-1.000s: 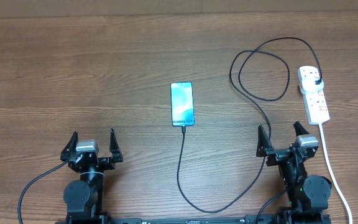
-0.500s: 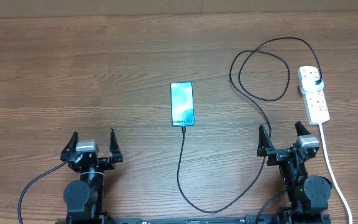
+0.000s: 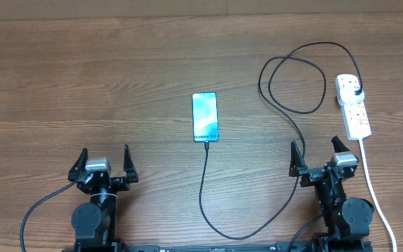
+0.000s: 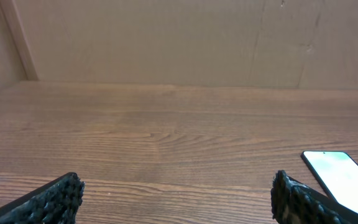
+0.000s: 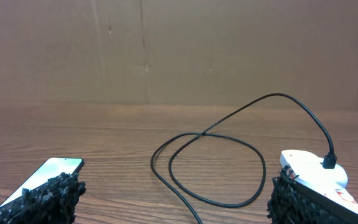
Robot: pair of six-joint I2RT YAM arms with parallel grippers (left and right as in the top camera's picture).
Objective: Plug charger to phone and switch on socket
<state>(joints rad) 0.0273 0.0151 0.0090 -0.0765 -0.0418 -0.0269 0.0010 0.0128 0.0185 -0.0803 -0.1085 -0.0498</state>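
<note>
The phone [image 3: 206, 117] lies flat mid-table with its cyan screen lit; it also shows in the left wrist view [image 4: 340, 186] and the right wrist view [image 5: 42, 177]. The black charger [image 3: 205, 182] cable has its tip in the phone's near end, runs along the front edge, loops at the right [image 5: 210, 168], and its plug sits in the white socket [image 3: 353, 105] [image 5: 319, 174]. My left gripper [image 3: 104, 162] [image 4: 178, 199] stands open at the front left, empty. My right gripper [image 3: 320, 155] [image 5: 176, 196] stands open at the front right, beside the socket, with the cable passing below its left finger on the table.
The socket's thick white lead [image 3: 373, 189] runs toward the front right edge, past my right arm. A brown board wall [image 4: 179, 37] closes the far side of the wooden table [image 3: 82, 77].
</note>
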